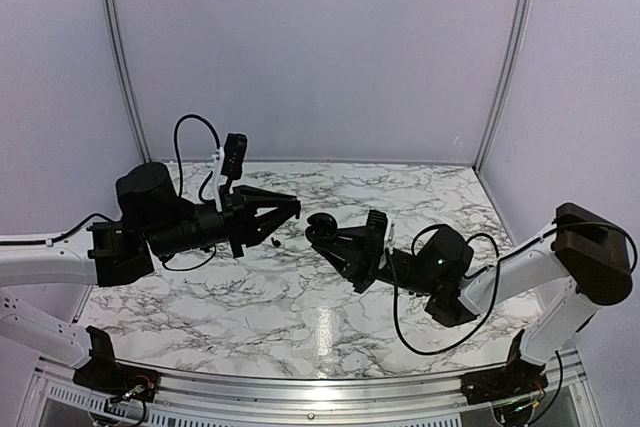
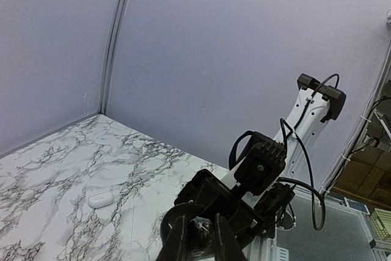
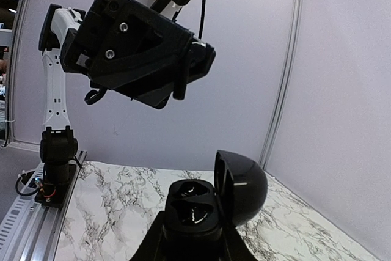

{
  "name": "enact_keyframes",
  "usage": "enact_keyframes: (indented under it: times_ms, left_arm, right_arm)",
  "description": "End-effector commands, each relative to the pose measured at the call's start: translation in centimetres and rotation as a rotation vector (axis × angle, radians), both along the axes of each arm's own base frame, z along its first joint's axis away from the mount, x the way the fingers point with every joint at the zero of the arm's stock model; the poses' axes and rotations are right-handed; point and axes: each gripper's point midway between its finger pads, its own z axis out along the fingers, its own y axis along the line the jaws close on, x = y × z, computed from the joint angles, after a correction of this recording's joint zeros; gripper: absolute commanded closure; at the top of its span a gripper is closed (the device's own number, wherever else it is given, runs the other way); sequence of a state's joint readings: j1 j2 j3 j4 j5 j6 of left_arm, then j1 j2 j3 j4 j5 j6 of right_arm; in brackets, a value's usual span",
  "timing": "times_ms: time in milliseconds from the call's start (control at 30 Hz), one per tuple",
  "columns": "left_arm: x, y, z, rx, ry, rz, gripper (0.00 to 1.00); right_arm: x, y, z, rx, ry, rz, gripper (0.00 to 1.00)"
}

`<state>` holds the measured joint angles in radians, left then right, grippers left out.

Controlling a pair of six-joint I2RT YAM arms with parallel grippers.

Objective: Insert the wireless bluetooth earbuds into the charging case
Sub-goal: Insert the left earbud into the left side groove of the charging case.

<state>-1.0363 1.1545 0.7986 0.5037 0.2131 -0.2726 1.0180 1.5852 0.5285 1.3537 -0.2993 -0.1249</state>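
Right hand clamps a glossy black, pebble-shaped charging case, hinged open; left hand: cannot tell.

We see the left end effector and right end effector tip to tip above mid bench, the left one on the left. The charging case sits between the right one's fingers, with its lid standing open on its right in the right wrist view. A second case lies on the bench, left of both tips in the left wrist view.
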Motion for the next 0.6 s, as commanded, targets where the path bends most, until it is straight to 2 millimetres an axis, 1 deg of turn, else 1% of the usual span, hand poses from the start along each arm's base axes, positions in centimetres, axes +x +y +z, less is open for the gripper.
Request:
enact_keyframes:
  times_ms: [0,200,400,567]
  left_arm:
    - [-1.0,-0.6,0.6,-0.024,-0.047,-0.042,0.98]
    - [-1.0,-1.2,0.0,-0.009,-0.053,-0.047,0.98]
    - [-0.7,-1.8,-0.4,0.001,-0.045,-0.043,0.98]
    - [-0.3,-1.8,-0.7,0.008,-0.042,-0.026,0.98]
  right_arm:
    - [0.2,0.3,2.3,0.071,-0.027,-0.017,1.0]
    - [0.5,0.6,2.8,0.108,0.008,-0.014,1.0]
    - [0.0,1.0,3.2,0.135,0.023,0.014,1.0]
    - [-0.5,1.2,3.3,0.144,0.024,0.034,1.0]
